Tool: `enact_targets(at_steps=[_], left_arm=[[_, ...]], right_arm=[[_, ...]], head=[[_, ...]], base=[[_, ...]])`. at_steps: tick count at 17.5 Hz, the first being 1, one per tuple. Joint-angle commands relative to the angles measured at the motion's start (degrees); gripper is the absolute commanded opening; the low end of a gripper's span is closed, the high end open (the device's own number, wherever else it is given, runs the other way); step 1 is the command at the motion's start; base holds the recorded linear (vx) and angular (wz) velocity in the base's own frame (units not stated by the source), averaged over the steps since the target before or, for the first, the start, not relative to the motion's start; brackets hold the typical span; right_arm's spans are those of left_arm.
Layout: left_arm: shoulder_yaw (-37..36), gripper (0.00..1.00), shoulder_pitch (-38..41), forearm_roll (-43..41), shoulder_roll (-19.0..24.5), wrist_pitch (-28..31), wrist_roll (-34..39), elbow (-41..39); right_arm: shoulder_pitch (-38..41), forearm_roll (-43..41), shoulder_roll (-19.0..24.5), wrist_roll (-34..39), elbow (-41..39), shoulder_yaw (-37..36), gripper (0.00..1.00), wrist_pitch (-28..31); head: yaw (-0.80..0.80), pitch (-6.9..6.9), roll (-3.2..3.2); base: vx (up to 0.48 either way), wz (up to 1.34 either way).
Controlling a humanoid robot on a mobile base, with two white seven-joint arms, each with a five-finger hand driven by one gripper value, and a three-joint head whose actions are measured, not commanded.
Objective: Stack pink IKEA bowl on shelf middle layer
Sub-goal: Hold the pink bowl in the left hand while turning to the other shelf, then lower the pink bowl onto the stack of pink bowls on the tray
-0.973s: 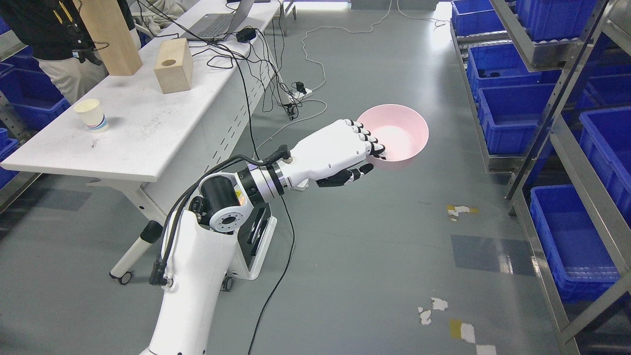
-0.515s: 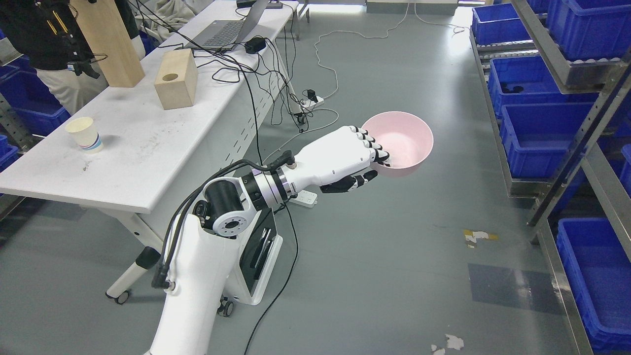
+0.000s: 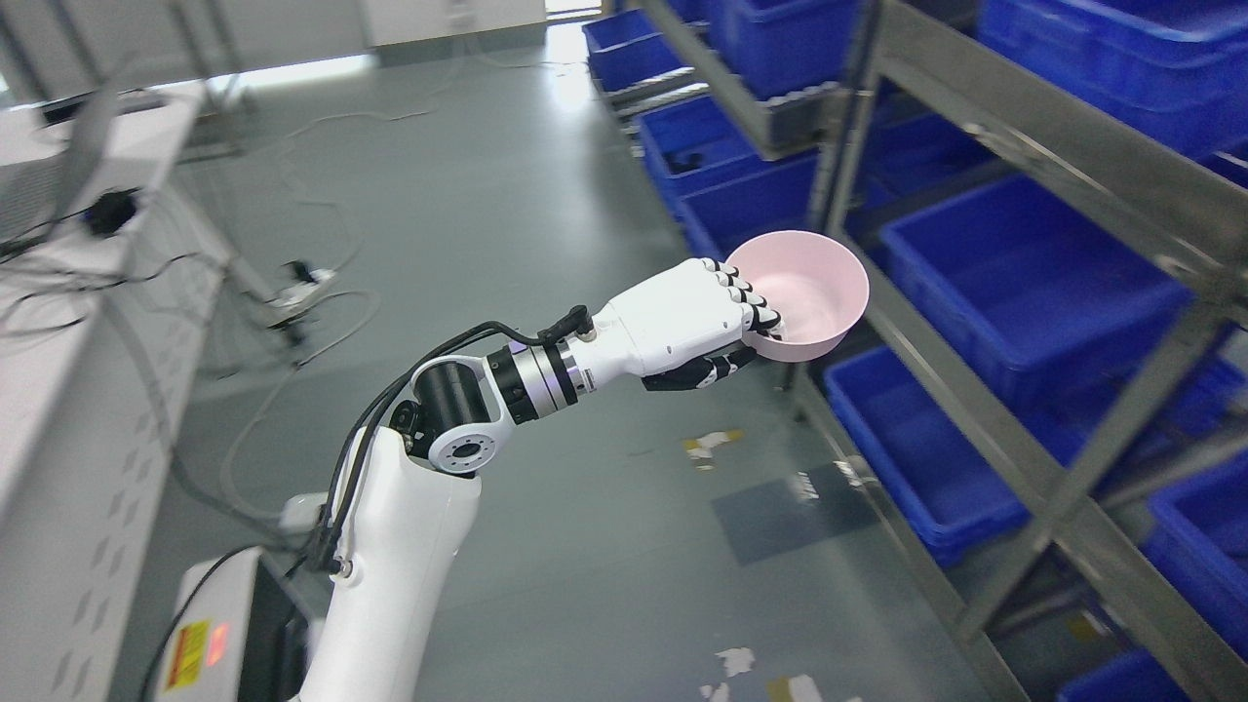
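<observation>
Pickup done: left hand (image 3: 697,327) clamped on pink bowl (image 3: 804,302) at near rim, fingers inside, thumb under. Bowl upright, in air just beside shelf (image 3: 985,390) frame, above blue bins (image 3: 1014,283). Not yet on middle layer. Left: reach in, set down, release.

one pink bowl (image 3: 809,292), one robot hand (image 3: 687,322), one metal shelf rack (image 3: 985,127), several blue bins (image 3: 1024,283).

The left arm (image 3: 390,575) is showing a glossy white shell, with a black elbow joint (image 3: 450,400) above it carrying a round white cap. Beyond the elbow joint, silver and black rings are banding the wrist, black cables are looping alongside, and the white hand (image 3: 682,327) is ending in black-jointed fingers (image 3: 746,297).
</observation>
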Motion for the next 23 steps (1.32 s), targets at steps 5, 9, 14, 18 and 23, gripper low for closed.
enact_targets(at_steps=[5, 9, 14, 18, 23], left_arm=[[-1.37, 0.03, -0.84, 0.25, 0.99, -0.03, -0.37, -0.22], [4.33, 0.03, -9.0, 0.34, 0.99, -0.03, -2.12, -2.33], [7.24, 0.03, -16.49, 0.25, 0.99, -0.03, -4.14, -2.42], [11.81, 0.03, -19.31, 0.16, 0.99, -0.03, -6.7, -2.07], [14.79, 0.03, -20.09, -0.37, 0.99, -0.03, -6.79, -0.23]], right_arm=[[0.88, 0.08, -1.0, 0.02, -1.0, 0.0, 1.0, -0.03], [0.88, -0.01, -1.0, 0.02, -1.0, 0.0, 1.0, -0.03], [0.88, -0.01, -1.0, 0.02, -1.0, 0.09, 1.0, -0.03], [0.88, -0.01, -1.0, 0.02, -1.0, 0.0, 1.0, -0.03], [0.88, -0.01, -1.0, 0.02, -1.0, 0.0, 1.0, -0.03]], head=[[0.0, 0.0, 0.0], [0.0, 0.0, 0.0], [0.0, 0.0, 0.0], [0.0, 0.0, 0.0], [0.0, 0.0, 0.0]], base=[[0.139, -1.76], [0.099, -1.52], [0.086, -0.82], [0.039, -0.23], [0.001, -0.01]])
